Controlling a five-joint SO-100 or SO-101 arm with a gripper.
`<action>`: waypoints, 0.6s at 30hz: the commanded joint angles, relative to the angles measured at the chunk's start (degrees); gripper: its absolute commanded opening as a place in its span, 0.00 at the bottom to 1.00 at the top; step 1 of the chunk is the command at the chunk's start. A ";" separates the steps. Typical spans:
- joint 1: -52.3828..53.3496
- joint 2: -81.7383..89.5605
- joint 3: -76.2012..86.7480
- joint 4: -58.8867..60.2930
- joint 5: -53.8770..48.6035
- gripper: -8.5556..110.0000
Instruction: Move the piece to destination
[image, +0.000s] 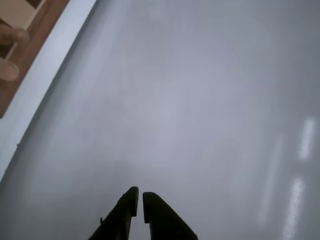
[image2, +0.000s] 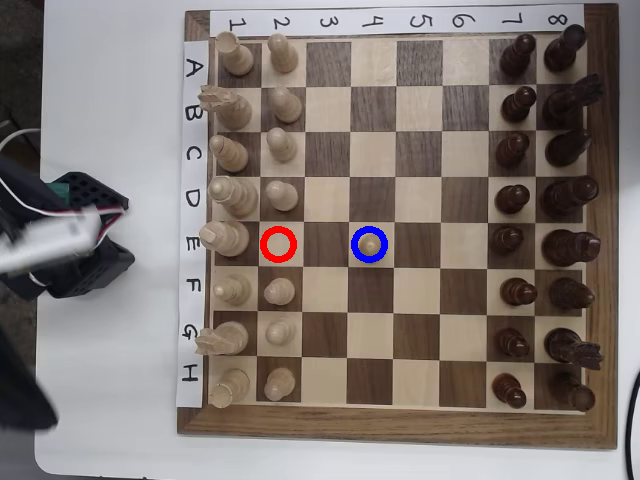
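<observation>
The piece (image2: 370, 241), a small pale pawn, stands upright inside the blue ring on the destination (image2: 388, 228), a pale square in row E, column 4 of the board in the overhead view. In the wrist view my gripper (image: 139, 201) hangs over bare white table, its dark fingers (image: 155, 207) drawn almost together with nothing between them. In the overhead view the arm (image2: 60, 245) sits blurred at the left, off the board and well away from the piece.
The red-ringed square (image2: 279, 230) in column 2 holds no piece. Pale pieces (image2: 232, 152) fill the board's left columns, dark pieces (image2: 545, 195) the right ones. The wooden board's corner (image: 30, 45) shows at the wrist view's top left.
</observation>
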 joint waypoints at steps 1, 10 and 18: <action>4.83 2.11 4.31 -5.01 -2.90 0.07; 16.44 10.28 23.55 -19.25 -4.39 0.07; 23.47 17.31 36.30 -24.26 -5.01 0.08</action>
